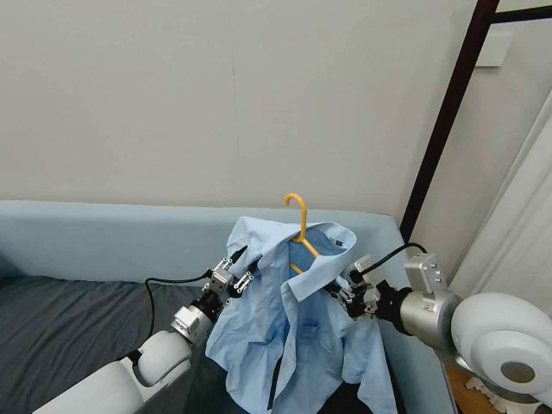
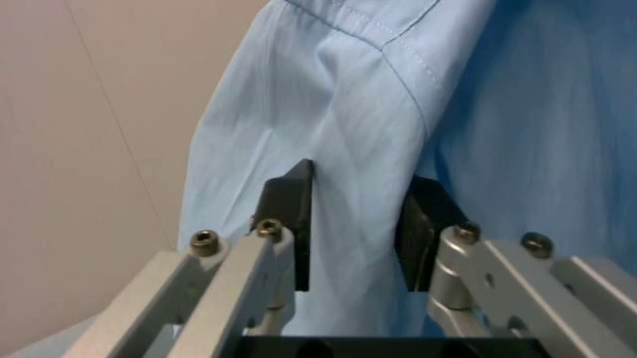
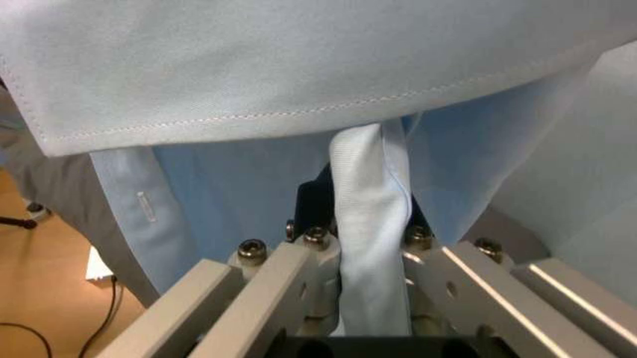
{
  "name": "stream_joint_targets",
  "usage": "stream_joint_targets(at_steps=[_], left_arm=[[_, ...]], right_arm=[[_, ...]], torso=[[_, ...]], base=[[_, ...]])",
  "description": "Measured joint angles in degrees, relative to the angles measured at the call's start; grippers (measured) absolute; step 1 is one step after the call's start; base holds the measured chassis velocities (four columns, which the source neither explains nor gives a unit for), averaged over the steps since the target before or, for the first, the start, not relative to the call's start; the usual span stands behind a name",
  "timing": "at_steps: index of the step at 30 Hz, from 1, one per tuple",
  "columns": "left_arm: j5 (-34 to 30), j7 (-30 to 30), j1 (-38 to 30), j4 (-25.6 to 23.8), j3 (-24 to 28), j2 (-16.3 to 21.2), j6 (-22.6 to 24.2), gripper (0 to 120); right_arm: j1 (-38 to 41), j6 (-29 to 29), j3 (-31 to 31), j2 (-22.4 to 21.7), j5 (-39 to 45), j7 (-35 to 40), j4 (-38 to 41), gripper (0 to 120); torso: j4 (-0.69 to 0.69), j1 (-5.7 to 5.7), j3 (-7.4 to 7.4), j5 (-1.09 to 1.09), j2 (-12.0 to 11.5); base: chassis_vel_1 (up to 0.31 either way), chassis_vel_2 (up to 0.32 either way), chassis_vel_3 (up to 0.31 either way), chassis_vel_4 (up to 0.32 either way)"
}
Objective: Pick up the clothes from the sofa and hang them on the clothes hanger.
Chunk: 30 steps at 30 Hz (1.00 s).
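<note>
A light blue shirt (image 1: 293, 336) hangs on an orange hanger (image 1: 298, 216), held in the air over the sofa (image 1: 103, 237). My left gripper (image 1: 236, 268) is at the shirt's left shoulder. In the left wrist view its black pads (image 2: 295, 216) stand on either side of a fold of the shirt (image 2: 348, 112), and the left gripper (image 2: 363, 175) is closing on it. My right gripper (image 1: 352, 291) is at the shirt's right side, below the collar. In the right wrist view the right gripper (image 3: 366, 190) is shut on a bunched strip of the shirt (image 3: 298, 60).
A black rack pole (image 1: 444, 121) slants up at the right, beside the sofa's end. The sofa has a pale blue back and a dark grey seat (image 1: 60, 328). A plain wall stands behind it. Wooden floor with a cable (image 3: 30, 328) lies below the right arm.
</note>
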Motion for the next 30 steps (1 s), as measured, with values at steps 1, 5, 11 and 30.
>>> stream_joint_targets(at_steps=[1,5,11,30], left_arm=[[0.08,-0.08,0.00,0.06,-0.06,0.07,-0.03,20],[0.06,-0.38,-0.07,0.09,-0.35,0.13,-0.12,7],[-0.19,-1.87,-0.71,-0.78,-0.52,1.17,-0.12,0],[-5.36,0.63,-6.15,-1.81,-1.44,7.76,-0.76,0]], right_arm=[[-0.05,0.00,-0.05,0.01,-0.10,-0.04,-0.06,2],[-0.26,0.00,-0.24,0.06,-0.31,-0.16,-0.12,2],[-0.23,-0.01,-0.76,-0.10,-1.14,-0.71,-0.62,2],[-1.99,-0.02,-1.03,-0.39,-3.51,-2.33,0.92,2]], torso=[[0.00,0.00,0.00,0.00,0.00],[0.00,0.00,0.00,0.00,0.00],[0.00,0.00,0.00,0.00,0.00],[-0.01,0.00,0.00,-0.01,0.00]], base=[[0.000,0.000,0.000,0.000],[0.000,0.000,0.000,0.000],[0.000,0.000,0.000,0.000],[0.000,0.000,0.000,0.000]])
